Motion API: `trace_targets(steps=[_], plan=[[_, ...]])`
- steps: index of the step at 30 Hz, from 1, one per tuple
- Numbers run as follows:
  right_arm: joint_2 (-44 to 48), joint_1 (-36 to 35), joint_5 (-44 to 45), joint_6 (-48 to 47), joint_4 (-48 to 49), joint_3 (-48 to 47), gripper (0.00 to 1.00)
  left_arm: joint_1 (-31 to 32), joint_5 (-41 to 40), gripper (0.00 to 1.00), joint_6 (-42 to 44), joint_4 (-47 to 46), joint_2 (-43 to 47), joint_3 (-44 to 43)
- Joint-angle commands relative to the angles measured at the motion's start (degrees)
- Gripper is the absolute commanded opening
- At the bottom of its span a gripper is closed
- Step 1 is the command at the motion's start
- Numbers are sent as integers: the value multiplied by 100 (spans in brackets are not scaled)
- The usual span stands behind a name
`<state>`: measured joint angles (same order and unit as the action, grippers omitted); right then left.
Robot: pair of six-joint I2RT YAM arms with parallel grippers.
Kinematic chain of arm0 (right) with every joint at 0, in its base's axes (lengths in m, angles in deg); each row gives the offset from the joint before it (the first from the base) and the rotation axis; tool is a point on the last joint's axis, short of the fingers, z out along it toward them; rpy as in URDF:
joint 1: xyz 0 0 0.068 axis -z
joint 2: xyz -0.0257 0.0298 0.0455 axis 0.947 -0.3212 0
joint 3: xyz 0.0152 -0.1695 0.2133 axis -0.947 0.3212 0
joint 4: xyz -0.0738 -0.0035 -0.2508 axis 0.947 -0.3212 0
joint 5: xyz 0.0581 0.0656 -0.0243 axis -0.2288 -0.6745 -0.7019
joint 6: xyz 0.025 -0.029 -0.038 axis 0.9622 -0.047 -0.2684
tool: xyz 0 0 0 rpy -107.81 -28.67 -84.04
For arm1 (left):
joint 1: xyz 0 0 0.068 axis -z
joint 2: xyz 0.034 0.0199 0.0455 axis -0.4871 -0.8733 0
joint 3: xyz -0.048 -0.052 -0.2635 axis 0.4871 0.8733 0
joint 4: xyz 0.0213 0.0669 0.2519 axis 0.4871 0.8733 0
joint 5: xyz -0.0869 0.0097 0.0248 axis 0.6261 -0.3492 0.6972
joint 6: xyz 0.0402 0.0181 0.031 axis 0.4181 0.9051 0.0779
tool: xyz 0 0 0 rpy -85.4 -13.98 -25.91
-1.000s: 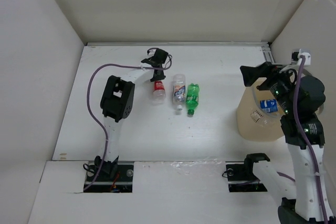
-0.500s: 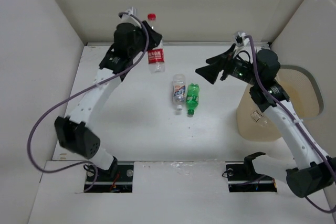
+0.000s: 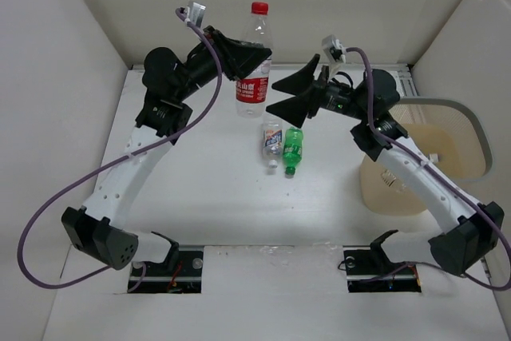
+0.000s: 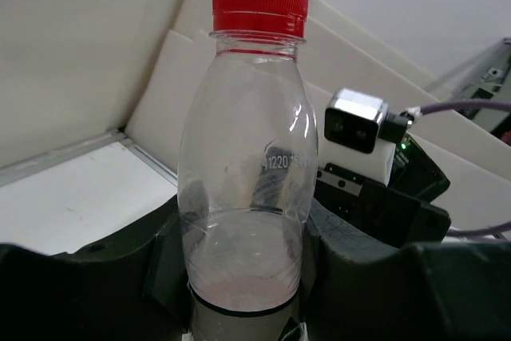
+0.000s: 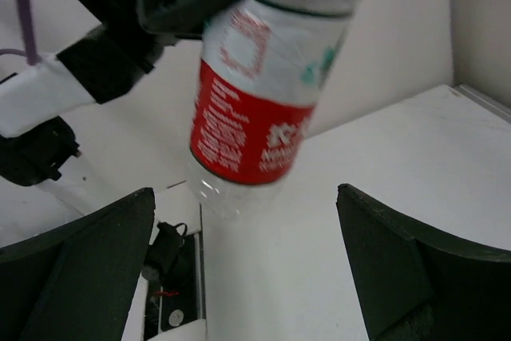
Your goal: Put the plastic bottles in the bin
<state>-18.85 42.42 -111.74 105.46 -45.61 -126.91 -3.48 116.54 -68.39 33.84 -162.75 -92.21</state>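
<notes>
My left gripper (image 3: 249, 60) is shut on a clear bottle with a red cap and a red-and-white label (image 3: 253, 61), held upright high above the table; it fills the left wrist view (image 4: 247, 157). My right gripper (image 3: 281, 97) is open just to the right of that bottle, its jaws wide apart; the bottle (image 5: 267, 93) hangs ahead of them in the right wrist view. A clear bottle with a pale label (image 3: 272, 139) and a green bottle (image 3: 293, 148) lie side by side on the table. The tan bin (image 3: 435, 161) stands at the right.
White walls close in the table at the back and both sides. The right arm stretches across in front of the bin. The two arm bases sit at the near edge.
My left gripper has lifted the red-label bottle off the table and carried it up and right. My right gripper has swung left from over the bin and is still open beside the bottle.
</notes>
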Motion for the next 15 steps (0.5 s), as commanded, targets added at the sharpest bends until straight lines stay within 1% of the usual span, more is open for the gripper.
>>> trace_targets(steps=[1, 6, 9, 10, 11, 12, 13, 14, 15], plan=[[-310, -323, -68, 177, 785, -521, 99, -9, 721, 0, -493, -989, 86, 138], [-821, -640, 493, 124, 846, -882, 99, -9, 845, 0, -749, -1350, 86, 384], [-1259, -763, 494, 124, 846, -1215, 99, 52, 845, 0, -749, -1403, -28, 384], [-1366, -763, 372, 176, 846, -1312, 99, 52, 845, 0, -749, -1403, -28, 384], [-1454, -833, 302, 177, 846, -1496, 97, 113, 906, 0, -749, -1403, -81, 384], [-1585, -886, 205, 177, 846, -1559, 90, 114, 906, 0, -749, -1403, -81, 384], [-1586, -886, 117, 177, 846, -1559, 66, 114, 906, 8, -749, -1403, -81, 384], [-1586, -886, 55, 177, 846, -1611, 41, 114, 906, 19, -749, -1403, -81, 384], [-1586, -886, 55, 177, 846, -1507, 22, 114, 854, 35, -696, -1325, -81, 384]])
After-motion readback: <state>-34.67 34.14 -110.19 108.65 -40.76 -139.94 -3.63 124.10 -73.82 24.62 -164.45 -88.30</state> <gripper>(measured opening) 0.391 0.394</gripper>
